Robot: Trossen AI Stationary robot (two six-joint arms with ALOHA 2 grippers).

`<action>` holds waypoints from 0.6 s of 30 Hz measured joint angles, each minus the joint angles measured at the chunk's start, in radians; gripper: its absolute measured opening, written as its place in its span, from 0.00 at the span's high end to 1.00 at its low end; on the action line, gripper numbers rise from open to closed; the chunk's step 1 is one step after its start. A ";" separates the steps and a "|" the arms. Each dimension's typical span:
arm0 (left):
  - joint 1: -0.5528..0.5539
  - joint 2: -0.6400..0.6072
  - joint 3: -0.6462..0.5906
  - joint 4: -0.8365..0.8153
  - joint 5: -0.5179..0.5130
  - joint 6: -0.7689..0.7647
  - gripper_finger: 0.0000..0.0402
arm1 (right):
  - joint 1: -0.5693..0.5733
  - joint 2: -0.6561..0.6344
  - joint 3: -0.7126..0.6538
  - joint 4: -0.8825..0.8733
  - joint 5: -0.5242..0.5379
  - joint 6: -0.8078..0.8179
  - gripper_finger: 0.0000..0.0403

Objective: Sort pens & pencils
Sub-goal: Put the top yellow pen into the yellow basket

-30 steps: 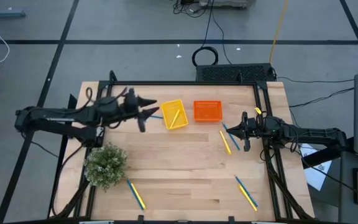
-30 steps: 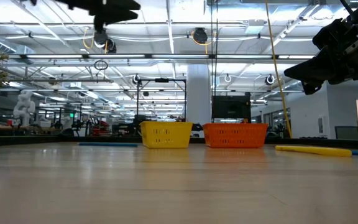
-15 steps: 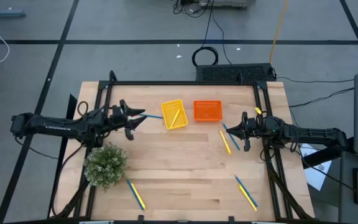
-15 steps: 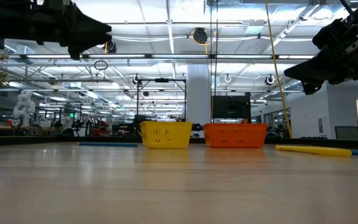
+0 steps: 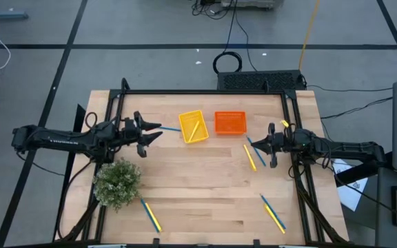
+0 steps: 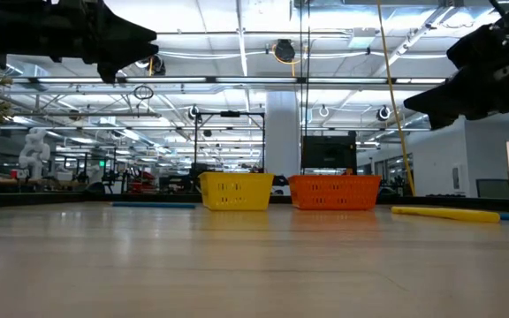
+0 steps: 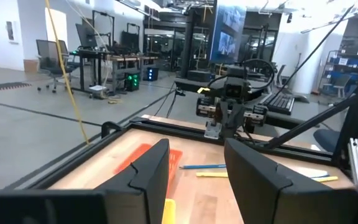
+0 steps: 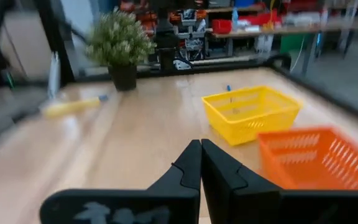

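My left gripper hangs open and empty above the table's far left, left of the yellow tray. A blue pen lies on the table between them. The orange tray stands right of the yellow one. My right gripper is shut, holds nothing, and hangs at the right beside a yellow pencil and a blue pen. One pen-and-pencil pair lies near the front left, another near the front right.
A potted plant stands at the left, in front of my left arm. A black frame rail runs along the table's far edge, with uprights at both sides. The wood in the middle of the table is bare.
My left gripper has drawn back from the yellow tray toward the table's left edge and come down, then stopped. Its fingers have stayed open and empty. My right arm has kept still.
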 joint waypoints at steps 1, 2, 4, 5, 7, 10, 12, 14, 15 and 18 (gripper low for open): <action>-0.001 0.000 0.000 -0.001 0.000 -0.010 0.60 | 0.000 0.003 0.000 0.019 0.003 0.067 1.00; -0.001 0.000 0.000 -0.003 0.000 -0.014 0.60 | -0.001 0.006 0.000 0.062 0.018 0.116 1.00; -0.001 0.000 0.000 -0.008 0.000 -0.014 0.60 | -0.002 0.008 0.000 0.154 0.025 0.170 1.00; -0.001 0.000 0.000 -0.007 0.000 -0.014 0.60 | 0.001 0.012 0.000 0.213 0.021 0.191 1.00; -0.001 0.000 0.000 -0.003 -0.001 -0.014 0.60 | 0.008 0.026 0.000 0.324 -0.011 0.195 1.00; -0.001 0.000 0.001 0.013 -0.001 0.001 0.60 | 0.038 0.071 0.000 0.513 -0.085 0.145 1.00; -0.001 0.000 0.001 0.013 -0.001 0.016 0.60 | 0.071 0.118 0.000 0.641 -0.111 0.119 1.00; -0.001 0.000 0.001 0.009 -0.001 0.023 0.60 | 0.110 0.178 0.000 0.739 -0.111 0.095 1.00; -0.001 0.001 0.001 0.008 -0.001 0.023 0.60 | 0.128 0.211 0.000 0.778 -0.109 0.081 1.00; -0.001 0.003 0.001 0.008 -0.001 0.019 0.60 | 0.174 0.322 0.016 0.860 -0.081 0.052 1.00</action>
